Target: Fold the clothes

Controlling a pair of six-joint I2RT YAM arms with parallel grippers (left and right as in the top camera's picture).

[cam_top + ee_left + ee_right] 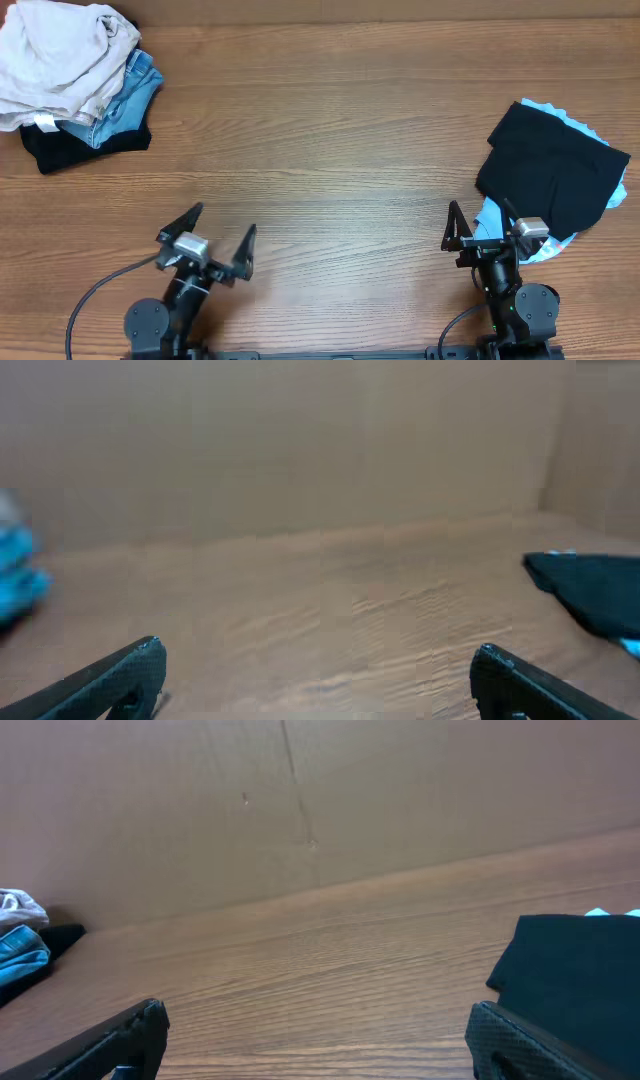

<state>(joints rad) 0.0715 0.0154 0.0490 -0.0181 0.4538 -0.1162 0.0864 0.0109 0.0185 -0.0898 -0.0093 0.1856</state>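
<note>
The cream trousers (58, 55) lie crumpled on top of a heap at the far left corner of the table; a sliver of them shows at the left edge of the right wrist view (18, 905). My left gripper (208, 243) is open and empty near the front edge, left of centre. My right gripper (483, 228) is open and empty near the front right, its fingers right beside a folded black garment. Both grippers are far from the trousers.
Under the trousers lie a blue denim piece (128, 95) and a black garment (70, 148). At the right, a folded black garment (552, 168) lies on a light blue one (492, 218). Bare wooden table (320, 150) spans the middle.
</note>
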